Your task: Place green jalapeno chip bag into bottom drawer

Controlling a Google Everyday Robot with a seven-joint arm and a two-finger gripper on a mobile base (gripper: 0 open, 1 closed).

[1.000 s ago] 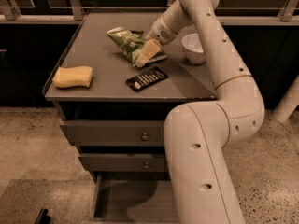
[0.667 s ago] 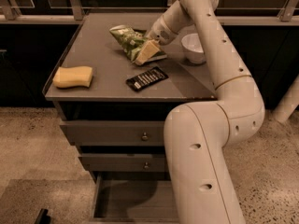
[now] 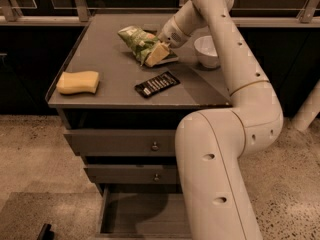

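The green jalapeno chip bag, crumpled green and white foil, is at the back middle of the cabinet top. My gripper is at the bag's right end, with its cream fingers closed on the foil. The bag's right end looks raised a little, with a shadow under it. The bottom drawer is pulled open at the foot of the cabinet. Its flat floor is bare, and my arm hides its right part.
A yellow sponge lies at the front left of the top. A flat black wrapper lies near the front edge. A white bowl stands right of the gripper. Two upper drawers with round knobs are shut.
The gripper has closed on the bag on the cabinet top. Everything else is as before.
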